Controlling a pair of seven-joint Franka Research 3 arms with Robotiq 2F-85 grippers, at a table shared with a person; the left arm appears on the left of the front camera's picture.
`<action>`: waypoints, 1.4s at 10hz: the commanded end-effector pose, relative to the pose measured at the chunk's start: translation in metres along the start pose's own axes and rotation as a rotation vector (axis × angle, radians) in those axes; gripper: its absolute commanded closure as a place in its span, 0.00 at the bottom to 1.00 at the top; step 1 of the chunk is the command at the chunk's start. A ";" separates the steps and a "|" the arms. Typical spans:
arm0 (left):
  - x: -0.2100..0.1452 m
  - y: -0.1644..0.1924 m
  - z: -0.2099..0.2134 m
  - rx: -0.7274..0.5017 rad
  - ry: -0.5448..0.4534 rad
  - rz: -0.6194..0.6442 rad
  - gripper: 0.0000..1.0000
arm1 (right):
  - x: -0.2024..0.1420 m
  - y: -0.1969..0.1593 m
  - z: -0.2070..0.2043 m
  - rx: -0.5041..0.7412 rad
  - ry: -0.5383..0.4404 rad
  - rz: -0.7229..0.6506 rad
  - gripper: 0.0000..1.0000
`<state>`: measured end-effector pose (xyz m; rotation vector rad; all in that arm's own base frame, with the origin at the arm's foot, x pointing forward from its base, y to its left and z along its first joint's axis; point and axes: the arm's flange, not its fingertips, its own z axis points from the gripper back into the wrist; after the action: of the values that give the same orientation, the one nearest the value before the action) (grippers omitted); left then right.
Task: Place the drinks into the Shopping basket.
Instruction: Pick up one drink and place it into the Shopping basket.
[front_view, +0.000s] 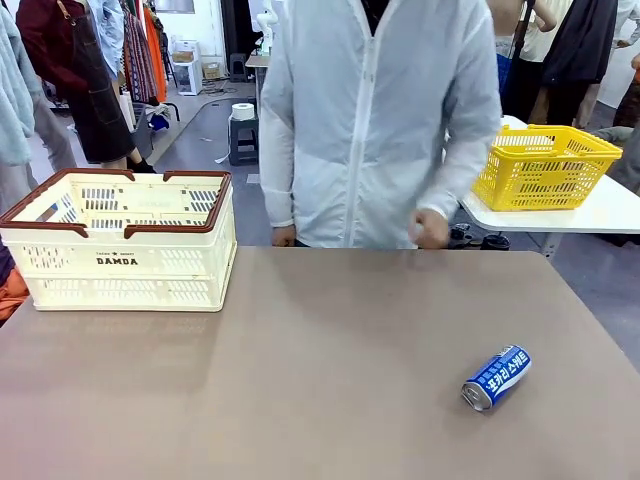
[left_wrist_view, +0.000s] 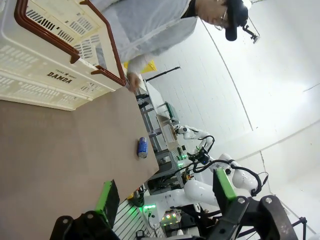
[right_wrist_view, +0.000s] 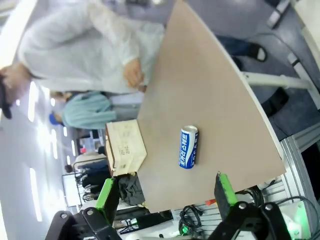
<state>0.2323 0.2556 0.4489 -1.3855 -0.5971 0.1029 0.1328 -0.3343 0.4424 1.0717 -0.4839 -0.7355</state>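
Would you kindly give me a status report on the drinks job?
Left pincer and right pincer open, empty. Blue can on its side, near right. Shopping basket far left. Person's hand at far side, off the path.

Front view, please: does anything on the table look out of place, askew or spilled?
Only the blue can: it lies on its side toward the table's right, not upright. No spill shows. The basket sits level at the far left.

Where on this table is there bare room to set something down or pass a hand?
The wide middle of the table, between the Shopping basket and the lying blue can, is bare; so is the near-left strip before the basket. Only the far-left corner is crowded, by the basket.
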 end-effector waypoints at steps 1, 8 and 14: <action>0.002 -0.002 0.002 -0.022 -0.010 -0.024 0.00 | 0.003 0.006 -0.023 -0.016 0.003 0.025 0.00; 0.002 -0.002 0.002 -0.022 -0.010 -0.024 0.00 | -0.083 0.121 -0.302 -0.648 0.421 0.506 0.00; 0.002 -0.002 0.002 -0.022 -0.010 -0.024 0.00 | -0.139 0.144 -0.391 -0.729 0.634 0.651 0.00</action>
<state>0.2329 0.2553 0.4497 -1.3842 -0.5958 0.1005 0.3501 0.0572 0.4049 0.3368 0.0200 0.0718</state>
